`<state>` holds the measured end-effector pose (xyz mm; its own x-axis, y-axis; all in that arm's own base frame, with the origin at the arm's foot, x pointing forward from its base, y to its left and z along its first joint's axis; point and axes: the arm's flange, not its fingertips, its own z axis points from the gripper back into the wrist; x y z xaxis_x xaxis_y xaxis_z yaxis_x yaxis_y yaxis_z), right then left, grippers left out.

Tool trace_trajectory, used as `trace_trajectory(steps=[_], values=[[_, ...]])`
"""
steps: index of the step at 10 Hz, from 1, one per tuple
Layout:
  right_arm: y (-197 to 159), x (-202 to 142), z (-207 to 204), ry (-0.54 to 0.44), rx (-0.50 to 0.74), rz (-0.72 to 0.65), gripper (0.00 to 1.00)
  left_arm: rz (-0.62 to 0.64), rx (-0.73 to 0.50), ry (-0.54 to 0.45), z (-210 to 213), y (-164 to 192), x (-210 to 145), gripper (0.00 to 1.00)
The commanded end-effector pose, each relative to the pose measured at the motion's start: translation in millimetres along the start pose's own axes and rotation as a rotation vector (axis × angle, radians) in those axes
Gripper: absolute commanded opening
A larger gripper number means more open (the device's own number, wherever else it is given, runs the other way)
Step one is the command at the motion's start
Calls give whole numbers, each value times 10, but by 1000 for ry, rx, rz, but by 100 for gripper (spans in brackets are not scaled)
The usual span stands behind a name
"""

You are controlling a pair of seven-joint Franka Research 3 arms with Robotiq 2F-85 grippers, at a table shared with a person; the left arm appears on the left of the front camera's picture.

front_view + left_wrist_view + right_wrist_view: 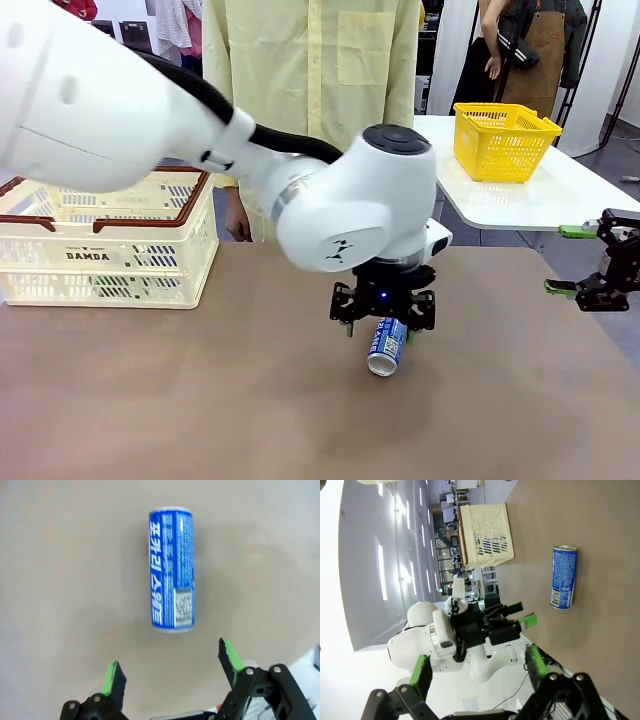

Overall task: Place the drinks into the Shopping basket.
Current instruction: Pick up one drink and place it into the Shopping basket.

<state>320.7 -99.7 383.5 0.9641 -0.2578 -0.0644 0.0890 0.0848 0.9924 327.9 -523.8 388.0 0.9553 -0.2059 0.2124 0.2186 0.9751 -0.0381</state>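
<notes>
Left gripper (383,322) hangs wide open just above the blue can (387,346), which lies on its side on the brown table (200,400), untouched. Right gripper (580,262) wide open, holding nothing, at table's right edge. Cream basket (110,255) stands far left

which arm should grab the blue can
Left. Its open gripper hangs right over the lying can, jaws either side. The right gripper sits off at the table's edge, far from it.
</notes>
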Motion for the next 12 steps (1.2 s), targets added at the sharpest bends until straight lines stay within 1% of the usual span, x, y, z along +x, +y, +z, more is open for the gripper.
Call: trace_trajectory(steps=[1, 2, 3, 5, 7, 9, 10, 11, 12], values=[[41, 8, -12, -12, 10, -6, 100, -22, 61, -21, -178, -323, 332, 100], [41, 8, -12, -12, 10, -6, 100, -58, 54, -1, -284, -349, 480, 100], [41, 8, -12, -12, 10, -6, 100, -62, 43, 53, -408, -364, 629, 100], [41, 8, -12, -12, 10, -6, 100, -67, 44, 97, -602, -382, 787, 100], [41, 8, -12, -12, 10, -6, 100, -164, 35, 116, -675, -375, 819, 100], [41, 8, -12, -12, 10, -6, 100, -196, 37, 135, -735, -370, 820, 100], [41, 8, -12, -12, 10, -6, 100, -248, 36, 148, -764, -362, 809, 100], [41, 8, -12, -12, 10, -6, 100, -333, 12, 139, -800, -324, 808, 100], [41, 8, -12, -12, 10, -6, 100, -358, -22, 129, -834, -280, 816, 100]])
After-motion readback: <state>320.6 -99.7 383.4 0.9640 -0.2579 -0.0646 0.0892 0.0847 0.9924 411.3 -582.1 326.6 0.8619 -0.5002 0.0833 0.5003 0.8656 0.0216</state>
